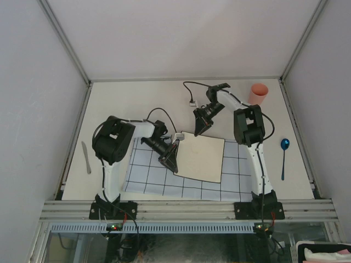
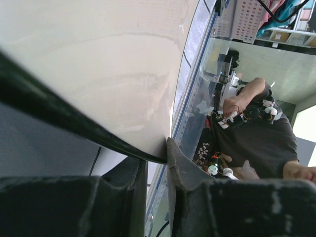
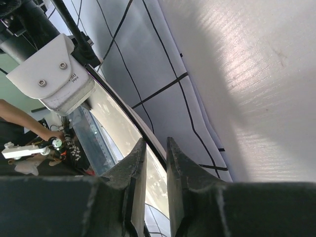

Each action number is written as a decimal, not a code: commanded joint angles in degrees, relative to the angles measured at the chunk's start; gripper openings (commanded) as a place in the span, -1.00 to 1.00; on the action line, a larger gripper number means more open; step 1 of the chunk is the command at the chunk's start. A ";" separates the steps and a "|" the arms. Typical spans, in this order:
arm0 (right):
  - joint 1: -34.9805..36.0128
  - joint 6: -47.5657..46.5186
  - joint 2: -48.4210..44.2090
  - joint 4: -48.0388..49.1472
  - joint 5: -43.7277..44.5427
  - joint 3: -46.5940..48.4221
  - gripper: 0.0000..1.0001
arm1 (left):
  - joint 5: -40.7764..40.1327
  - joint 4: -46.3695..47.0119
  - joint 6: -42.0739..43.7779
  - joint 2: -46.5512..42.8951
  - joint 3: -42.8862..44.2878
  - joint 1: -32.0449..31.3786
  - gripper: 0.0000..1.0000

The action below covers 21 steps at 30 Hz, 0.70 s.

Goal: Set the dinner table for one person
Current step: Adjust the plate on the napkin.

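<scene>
Counter [image 1: 142, 98]: large off-white surface, railed at the sides, carrying everything. Blue grid cloth [image 1: 148, 178] lay at its near edge between the two arm bases, presumably as the placemat for the single setting. Square cream plate [image 1: 204, 159] sat over the cloth's right-centre, its far edge overhanging the cloth; could not tell whether it rested on the cloth or hung just above it. Both arms were on it. Left gripper [image 1: 174, 155] clenched on the plate's left rim, the dark edge running straight into the narrow gap between its jaws. Right gripper [image 1: 198, 130] pinched the far edge, left of its middle, rim likewise between nearly closed jaws. A thin-rimmed flat plate offers only its edge, so a grip from two sides probably served to steady it while positioning. Pink cup [image 1: 259, 93] stood upright at the far right corner, well apart. Blue spoon [image 1: 284, 158] lay right of the cloth, knife [image 1: 86, 158] left of it, both on bare counter, not yet set.
</scene>
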 commanded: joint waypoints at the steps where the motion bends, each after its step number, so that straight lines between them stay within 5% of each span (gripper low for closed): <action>1: 0.86 2.59 1.25 6.71 -2.38 3.86 -1.00 | 5.24 -6.95 9.73 1.44 0.90 -2.23 -0.99; 21: 3.15 3.26 3.14 6.62 -1.75 4.65 -1.00 | 7.01 -6.17 13.31 3.48 0.44 -1.80 -0.99</action>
